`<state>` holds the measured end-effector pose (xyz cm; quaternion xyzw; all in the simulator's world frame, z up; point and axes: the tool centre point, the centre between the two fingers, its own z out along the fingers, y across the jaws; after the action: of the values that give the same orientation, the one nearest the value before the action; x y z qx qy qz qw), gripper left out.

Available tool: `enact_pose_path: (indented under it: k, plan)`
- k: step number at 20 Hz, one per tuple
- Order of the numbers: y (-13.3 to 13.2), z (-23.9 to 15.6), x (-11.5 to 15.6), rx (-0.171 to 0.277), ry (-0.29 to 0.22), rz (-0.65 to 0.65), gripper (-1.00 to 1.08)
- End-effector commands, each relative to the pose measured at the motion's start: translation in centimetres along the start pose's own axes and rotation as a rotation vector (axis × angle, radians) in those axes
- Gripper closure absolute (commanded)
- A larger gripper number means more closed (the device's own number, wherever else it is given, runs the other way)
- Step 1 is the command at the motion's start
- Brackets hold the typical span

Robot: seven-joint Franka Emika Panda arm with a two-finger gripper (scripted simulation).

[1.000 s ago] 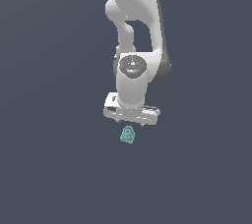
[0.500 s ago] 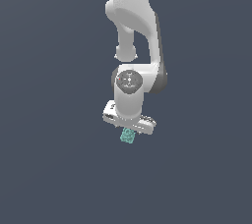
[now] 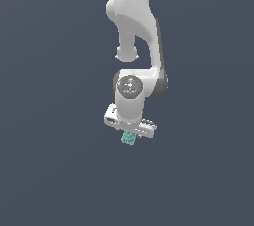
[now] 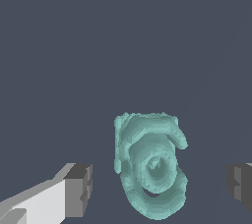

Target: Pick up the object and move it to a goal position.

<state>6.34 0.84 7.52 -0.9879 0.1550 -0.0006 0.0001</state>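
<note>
The object (image 3: 128, 138) is a tiny teal-green lumpy item on the dark floor, just under the white arm's hand in the exterior view. In the wrist view the object (image 4: 150, 166) looks like a mottled coiled lump and lies between the two fingers. My gripper (image 4: 160, 188) is open: one grey pad (image 4: 78, 189) stands to one side of the object and the other pad (image 4: 240, 186) to the other side, with clear gaps on both sides. In the exterior view the gripper (image 3: 129, 133) sits directly over the object and partly hides it.
The plain dark grey floor (image 3: 54, 170) surrounds the arm on all sides. No other object, container or goal marker shows in either view.
The arm has lowered and the hand has come down over the object, which now shows only partly below the gripper. The object has not moved.
</note>
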Motion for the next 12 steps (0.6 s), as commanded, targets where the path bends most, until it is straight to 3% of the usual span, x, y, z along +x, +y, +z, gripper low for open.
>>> enact_pose_path:
  k: [1, 10, 11, 12]
  plan:
    - [0.0, 1.4, -0.1, 0.000, -0.001, 0.002, -0.92]
    - [0.0, 3.4, 0.0, 0.000, -0.001, 0.004, -0.92]
    - [0.0, 3.4, 0.0, 0.000, -0.001, 0.004, 1.08]
    - [0.0, 3.4, 0.0, 0.000, -0.001, 0.004, 1.08]
